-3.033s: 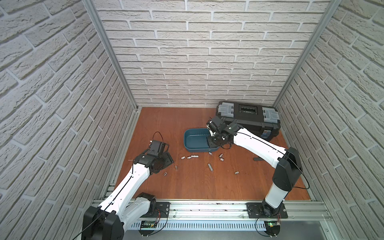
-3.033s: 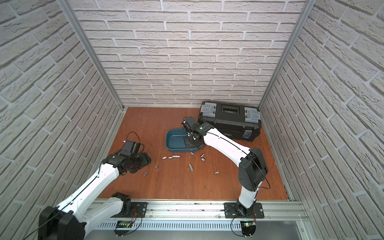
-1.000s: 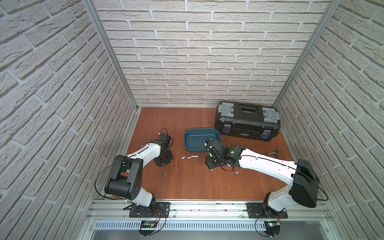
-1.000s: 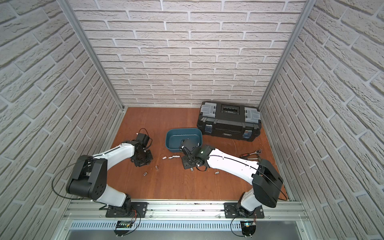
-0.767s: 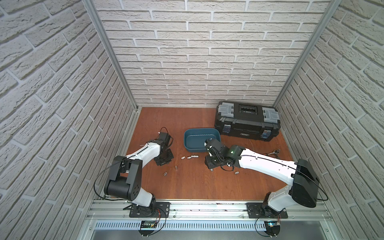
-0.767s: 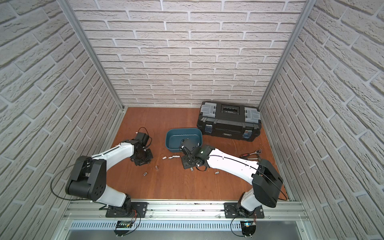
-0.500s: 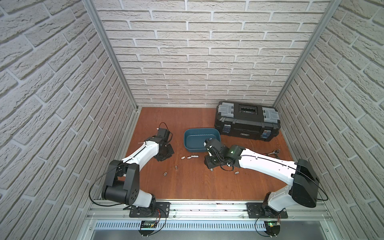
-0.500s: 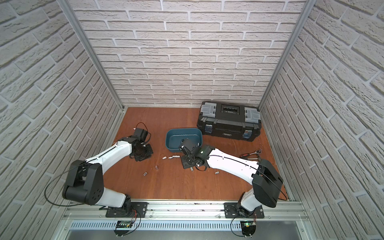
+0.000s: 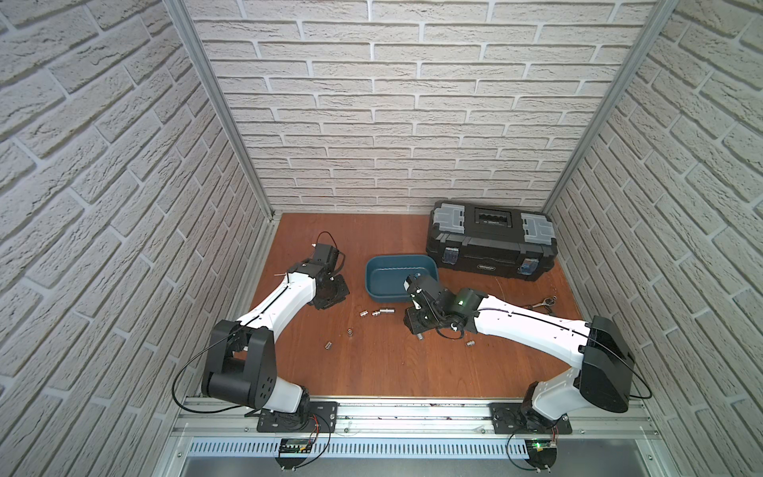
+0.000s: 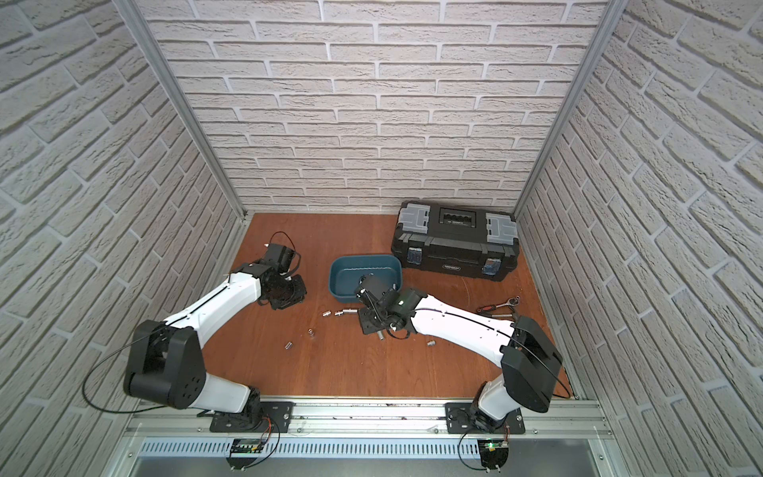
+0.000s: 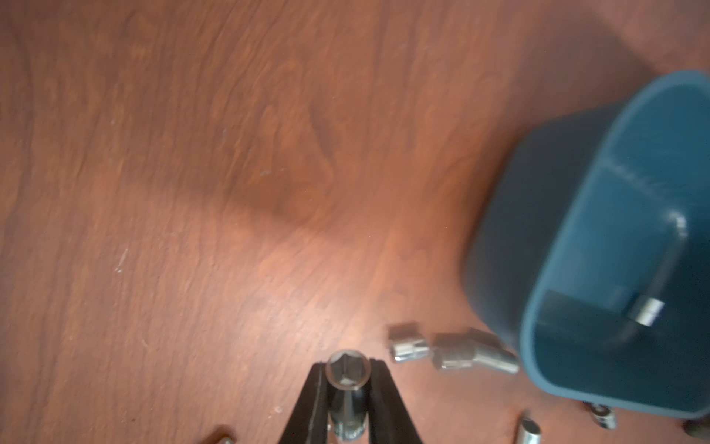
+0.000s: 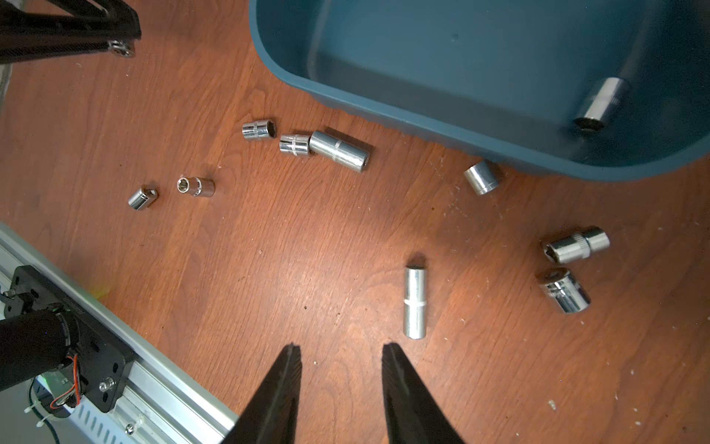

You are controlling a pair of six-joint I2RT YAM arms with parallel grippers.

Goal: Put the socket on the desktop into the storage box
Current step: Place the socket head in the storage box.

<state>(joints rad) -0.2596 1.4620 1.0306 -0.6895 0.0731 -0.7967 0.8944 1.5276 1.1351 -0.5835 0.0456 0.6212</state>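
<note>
My left gripper [image 11: 347,370] is shut on a chrome socket [image 11: 347,372] held end-on, hex hole facing the camera. It hangs over the desktop [image 9: 392,363], left of the teal storage box [image 9: 388,278]. One socket [image 12: 599,103] lies inside the box. My right gripper [image 12: 342,348] is open and empty, low over the desktop in front of the box. A long socket [image 12: 415,303] lies just past its fingertip. Several more sockets lie loose nearby, among them a touching pair [image 12: 326,148] and two small ones [image 12: 196,186].
A black toolbox [image 9: 491,243] stands at the back right. A ratchet wrench [image 9: 545,301] lies in front of it near the right wall. The aluminium rail [image 9: 413,409] with both arm bases runs along the front edge. Brick walls close in three sides.
The left gripper, holding its socket, has moved back from the front sockets to a spot level with the box. The right gripper has left the box, come down before it and barely moved since.
</note>
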